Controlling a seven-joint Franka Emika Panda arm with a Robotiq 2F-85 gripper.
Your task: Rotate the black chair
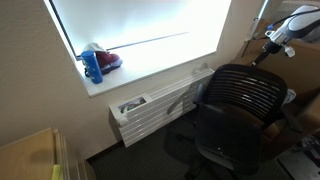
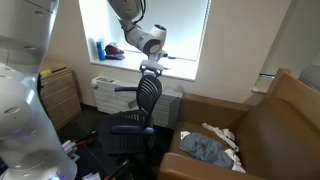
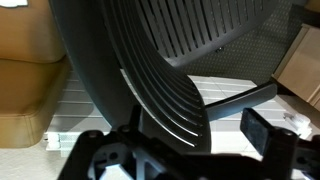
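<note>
The black chair (image 1: 240, 105) stands in front of the window, its slatted mesh backrest rounded at the top; it also shows in an exterior view (image 2: 145, 105), side-on. My gripper (image 1: 275, 38) hangs just above the top edge of the backrest, as an exterior view (image 2: 152, 66) also shows. In the wrist view the backrest (image 3: 150, 60) fills much of the frame and its rim runs between my fingers (image 3: 175, 135). The right finger pad stands apart from the rim. The gripper is open and holds nothing. One armrest (image 3: 240, 100) shows below.
A white radiator (image 1: 160, 105) runs under the windowsill, where a blue bottle (image 1: 93, 66) and a red object stand. A brown sofa (image 2: 270, 125) with clothes on it is beside the chair. A wooden cabinet (image 2: 60, 95) stands by the wall.
</note>
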